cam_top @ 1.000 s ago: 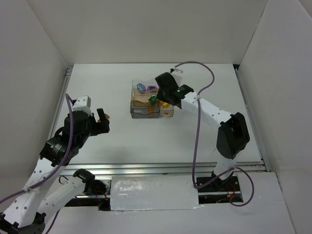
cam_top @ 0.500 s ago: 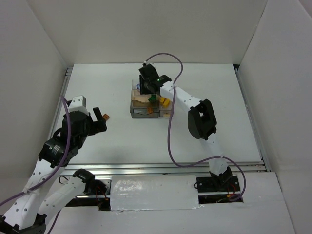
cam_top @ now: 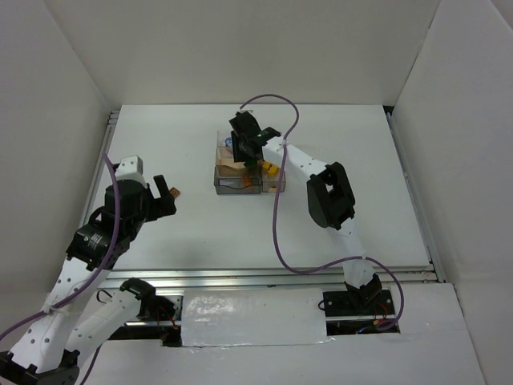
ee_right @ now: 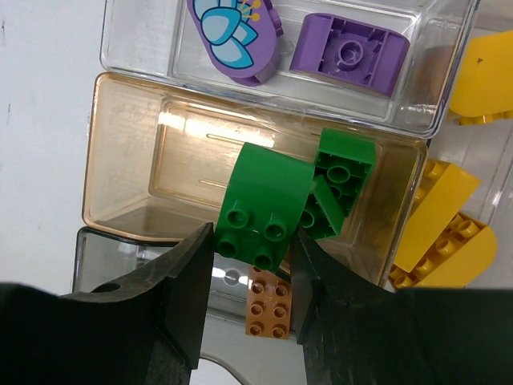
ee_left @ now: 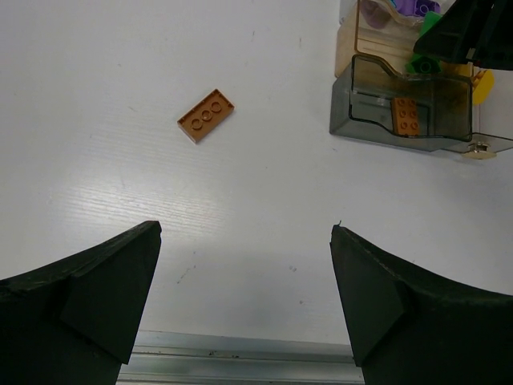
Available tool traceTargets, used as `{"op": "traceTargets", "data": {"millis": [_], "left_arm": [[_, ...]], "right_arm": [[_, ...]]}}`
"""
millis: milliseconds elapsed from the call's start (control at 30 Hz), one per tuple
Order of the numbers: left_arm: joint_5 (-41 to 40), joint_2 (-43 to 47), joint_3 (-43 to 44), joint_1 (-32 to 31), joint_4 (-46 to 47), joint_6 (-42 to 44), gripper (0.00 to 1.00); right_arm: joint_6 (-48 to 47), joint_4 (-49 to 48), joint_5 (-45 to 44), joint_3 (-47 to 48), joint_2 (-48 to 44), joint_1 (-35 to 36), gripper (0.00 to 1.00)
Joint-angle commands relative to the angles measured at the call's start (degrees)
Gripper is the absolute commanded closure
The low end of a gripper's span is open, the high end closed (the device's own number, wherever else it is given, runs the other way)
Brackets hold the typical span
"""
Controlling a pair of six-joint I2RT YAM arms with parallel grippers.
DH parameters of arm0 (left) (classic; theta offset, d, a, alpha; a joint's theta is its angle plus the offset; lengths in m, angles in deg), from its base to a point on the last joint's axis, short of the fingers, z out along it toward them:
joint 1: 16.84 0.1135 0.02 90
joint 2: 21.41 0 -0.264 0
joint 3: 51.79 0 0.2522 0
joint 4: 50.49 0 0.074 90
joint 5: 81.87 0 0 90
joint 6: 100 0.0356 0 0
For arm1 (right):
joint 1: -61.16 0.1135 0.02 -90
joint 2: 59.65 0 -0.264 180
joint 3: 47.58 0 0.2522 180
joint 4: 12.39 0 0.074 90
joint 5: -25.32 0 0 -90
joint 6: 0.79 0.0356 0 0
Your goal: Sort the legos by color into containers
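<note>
My right gripper (ee_right: pixel 252 241) is shut on a green brick (ee_right: pixel 264 210) and holds it over the tan bin (ee_right: pixel 128 160) of the containers (cam_top: pixel 232 186). More green bricks (ee_right: pixel 346 170) lie in that bin. The clear bin (ee_right: pixel 144 48) behind it holds a rounded purple piece (ee_right: pixel 232 32) and a purple brick (ee_right: pixel 349 52). The grey bin (ee_left: pixel 377 120) holds an orange-brown brick (ee_right: pixel 268 305). Yellow bricks (ee_right: pixel 441 233) lie in the bin at the right. My left gripper (ee_left: pixel 244 231) is open and empty, with a loose orange-brown brick (ee_left: pixel 207 115) on the table ahead of it.
The enclosure's white walls stand at the left, right and back of the table (cam_top: pixel 321 233). A metal rail (ee_left: pixel 240 361) runs along the near edge. The right arm (cam_top: pixel 304 164) reaches across the bins from the right.
The right gripper swung left with the green brick, from over the yellow bricks to over the tan bin. The left arm barely moved.
</note>
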Motion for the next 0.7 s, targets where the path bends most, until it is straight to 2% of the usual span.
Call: {"op": "traceTargets", "data": {"millis": [0,33,133,267,300,500,667], "left_arm": [[1.1,-0.2,0.3,0.4,2.1,1.1,0.01],[1.3,-0.2,0.3,0.5,2.1,1.2,0.01],[1.6,-0.4,0.3,0.6,2.3,1.3,0.0],[2.2,-0.5,0.2,0.7,2.4,1.5,0.0],[2.4,-0.6,0.2,0.7,2.4,1.5,0.0],[2.9,-0.5,0.1,1.0,2.7,1.8,0.01],[3.0,-0.6,0.1,1.1,2.8,1.8,0.01]], "right_arm": [[-1.2,-1.5,-0.4,0.2,0.0,-0.3,0.71],[-1.1,-1.8,-0.5,0.2,0.0,-0.3,0.63],[-1.3,-1.7,-0.4,1.0,0.5,-0.3,0.61],[-1.5,-0.6,-0.4,3.1,1.5,-0.5,0.5],[-1.5,-0.5,-0.5,3.5,1.6,-0.6,0.44],[-1.5,-0.8,-1.1,3.2,0.8,-0.8,0.29],[-1.5,0.2,0.1,3.4,-0.1,-0.5,0.3]]}}
